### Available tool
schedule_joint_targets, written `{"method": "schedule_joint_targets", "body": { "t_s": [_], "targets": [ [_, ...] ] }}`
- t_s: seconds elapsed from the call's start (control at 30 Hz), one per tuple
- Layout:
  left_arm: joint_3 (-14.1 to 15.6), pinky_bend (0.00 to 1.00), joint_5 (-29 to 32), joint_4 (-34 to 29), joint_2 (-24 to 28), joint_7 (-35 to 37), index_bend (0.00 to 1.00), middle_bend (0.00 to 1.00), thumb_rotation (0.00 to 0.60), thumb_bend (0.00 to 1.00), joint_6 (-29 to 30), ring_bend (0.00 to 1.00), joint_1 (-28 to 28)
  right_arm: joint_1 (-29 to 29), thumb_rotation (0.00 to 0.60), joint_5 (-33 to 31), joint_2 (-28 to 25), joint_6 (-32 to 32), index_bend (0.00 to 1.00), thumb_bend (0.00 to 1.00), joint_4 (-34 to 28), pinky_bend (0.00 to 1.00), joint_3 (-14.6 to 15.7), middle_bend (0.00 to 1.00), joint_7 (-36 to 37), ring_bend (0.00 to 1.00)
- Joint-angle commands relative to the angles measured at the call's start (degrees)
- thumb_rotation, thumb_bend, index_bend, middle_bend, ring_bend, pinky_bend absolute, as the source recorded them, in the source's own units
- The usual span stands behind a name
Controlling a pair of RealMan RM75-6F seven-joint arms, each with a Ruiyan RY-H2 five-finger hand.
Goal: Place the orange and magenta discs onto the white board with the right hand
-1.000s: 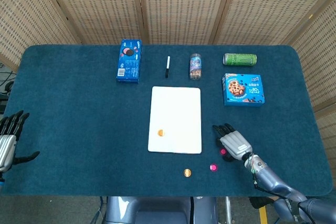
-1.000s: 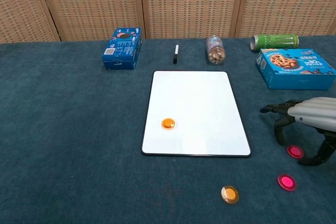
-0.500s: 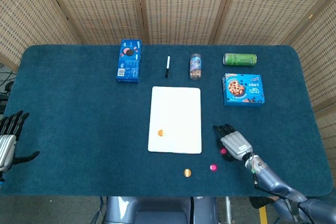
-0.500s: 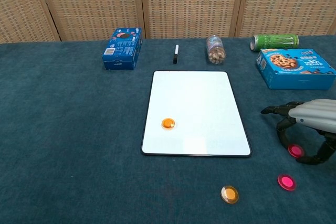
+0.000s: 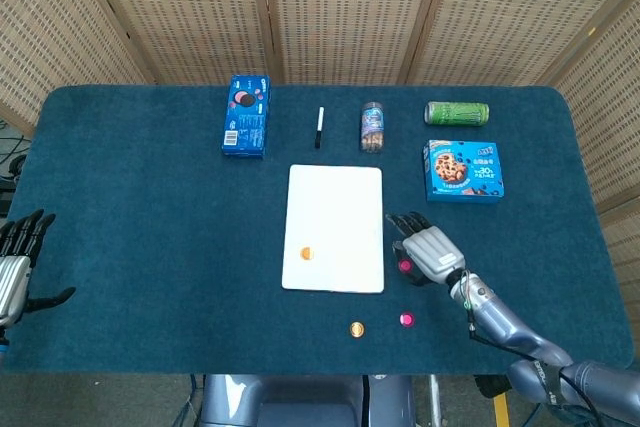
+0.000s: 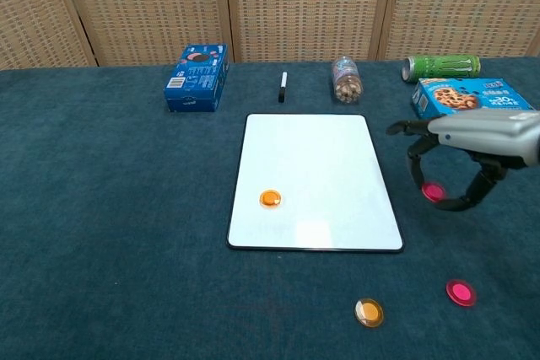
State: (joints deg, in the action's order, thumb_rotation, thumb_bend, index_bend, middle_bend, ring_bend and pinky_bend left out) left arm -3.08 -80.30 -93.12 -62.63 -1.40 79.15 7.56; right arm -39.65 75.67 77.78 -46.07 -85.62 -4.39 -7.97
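Observation:
The white board point(image 5: 335, 197) point(image 6: 312, 149) lies at the table's middle with one orange disc point(image 5: 307, 253) point(image 6: 270, 199) on its near left part. My right hand point(image 5: 428, 250) point(image 6: 472, 137) hangs above the cloth just right of the board, pinching a magenta disc point(image 5: 405, 267) point(image 6: 433, 192) off the table. A second magenta disc point(image 5: 407, 319) point(image 6: 461, 292) and a second orange disc point(image 5: 357, 329) point(image 6: 369, 312) lie on the cloth in front of the board. My left hand point(image 5: 18, 262) hangs open at the far left edge.
Along the back stand a blue cookie pack point(image 5: 246, 114), a black marker point(image 5: 320, 127), a lying jar point(image 5: 372, 126) and a green can point(image 5: 457, 113). A blue biscuit box point(image 5: 464, 170) point(image 6: 472, 109) sits right behind my right hand.
My right hand closed on the magenta disc, lifted it from the cloth and carried it up and left toward the board's right edge. The left hand has not moved.

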Motion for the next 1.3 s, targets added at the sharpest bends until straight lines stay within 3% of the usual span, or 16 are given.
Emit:
{"method": "schedule_joint_targets", "body": {
  "t_s": [0.03,0.1,0.23,0.5,0.53,0.63,0.67,0.7,0.83,1.0,1.1,1.17,1.3],
  "targets": [
    [-0.12,0.00,0.23,0.05,-0.03,-0.14,0.00,0.00,0.600,0.00,-0.24,0.00,0.15,-5.53,0.600,-10.50,0.68,5.00,0.53,0.36,-2.38,0.01,-5.65,0.02,-4.86,0.00],
    [0.19,0.00,1.39,2.53,-1.09,-0.86,0.00,0.00,0.600,0.00,-0.70,0.00,-0.18,-8.74,0.600,-17.65,2.41,6.50,0.53,0.36,-2.08,0.01,-7.79,0.02,-7.96,0.00],
    [-0.30,0.00,1.90,0.76,-0.48,-1.60,0.00,0.00,0.600,0.00,-1.08,0.00,0.25,-13.93,0.600,-27.76,6.33,4.56,0.53,0.36,-0.55,0.01,-8.25,0.02,-16.40,0.00],
    [-0.29,0.00,1.83,1.32,0.08,1.17,0.00,0.00,0.600,0.00,-1.83,0.00,0.34,-19.90,0.600,-40.45,12.49,0.06,0.53,0.36,4.36,0.01,-7.57,0.01,-26.22,0.00],
    [-0.31,0.00,1.81,1.43,0.09,1.35,0.00,0.00,0.600,0.00,-1.90,0.00,0.39,-20.24,0.600,-41.37,12.84,-0.16,0.48,0.33,4.81,0.01,-7.45,0.01,-26.71,0.00],
    [-0.35,0.00,1.97,1.76,0.05,1.64,0.00,0.00,0.600,0.00,-2.24,0.00,0.52,-20.62,0.600,-42.85,13.41,-1.19,0.10,0.08,5.15,0.01,-7.58,0.00,-26.81,0.00],
    [-0.33,0.00,1.95,1.86,-0.02,1.62,0.00,0.00,0.600,0.00,-2.26,0.00,0.54,-20.52,0.600,-42.77,13.27,-1.71,0.01,0.02,4.77,0.01,-7.75,0.00,-26.45,0.00],
    [-0.30,0.00,1.88,1.89,-0.05,1.62,0.00,0.00,0.600,0.00,-2.26,0.00,0.55,-20.43,0.600,-42.60,13.05,-1.99,0.00,0.00,4.41,0.01,-7.74,0.00,-26.28,0.00],
    [-0.21,0.00,1.36,1.76,-0.06,1.70,0.00,0.00,0.600,0.00,-1.86,0.00,0.48,-19.29,0.600,-39.75,10.56,-4.47,0.00,0.00,0.85,0.01,-7.59,0.00,-25.40,0.00],
    [-0.41,0.00,0.44,1.98,-0.44,1.18,0.00,0.00,0.600,0.00,0.47,0.00,-0.17,-15.12,0.600,-32.02,3.01,-6.67,0.00,0.01,-8.24,0.01,-5.53,0.00,-22.02,0.00],
    [-0.40,0.00,-0.21,2.21,-0.91,0.59,0.00,0.00,0.600,0.00,1.90,0.00,-0.63,-11.37,0.600,-24.16,-2.26,-8.06,0.07,0.04,-12.15,0.01,-2.27,0.00,-19.42,0.00],
    [-0.26,0.00,-0.85,2.27,-1.06,0.36,0.00,0.00,0.600,0.00,2.72,0.00,-0.91,-8.33,0.600,-18.20,-5.33,-9.37,0.18,0.06,-13.29,0.01,0.38,0.00,-16.71,0.00],
    [-0.56,0.00,-2.24,2.97,-2.05,-1.80,0.00,0.00,0.600,0.00,6.05,0.00,-1.74,-2.42,0.600,-7.60,-8.95,-12.03,0.28,0.14,-12.33,0.01,5.24,0.00,-8.72,0.00]
  ]
}}
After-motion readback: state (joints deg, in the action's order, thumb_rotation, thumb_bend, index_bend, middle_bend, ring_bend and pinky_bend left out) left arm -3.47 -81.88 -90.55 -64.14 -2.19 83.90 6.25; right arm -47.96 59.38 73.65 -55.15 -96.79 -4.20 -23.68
